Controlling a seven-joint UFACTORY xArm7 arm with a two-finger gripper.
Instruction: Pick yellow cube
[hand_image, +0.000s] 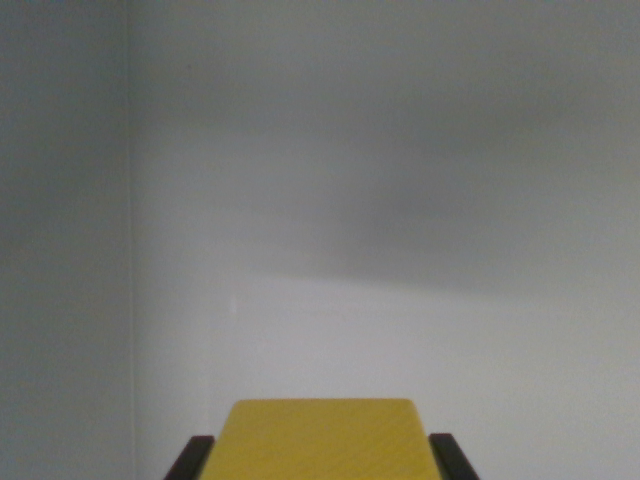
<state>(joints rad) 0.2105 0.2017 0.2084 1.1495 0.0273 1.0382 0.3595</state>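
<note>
The small, smooth yellow cube (322, 438) sits between the hand's (320, 462) dark fingers (190, 458) — apparently gripped; whether it's off the pale bench (400, 330) I can't tell — lifting may remain.

no readable text, labels or numbers anywhere.

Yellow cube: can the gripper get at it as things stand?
Probably yes. The yellow cube already sits between the two dark fingers of the gripper, nothing in the way. Whether they press on it, I cannot tell.
</note>
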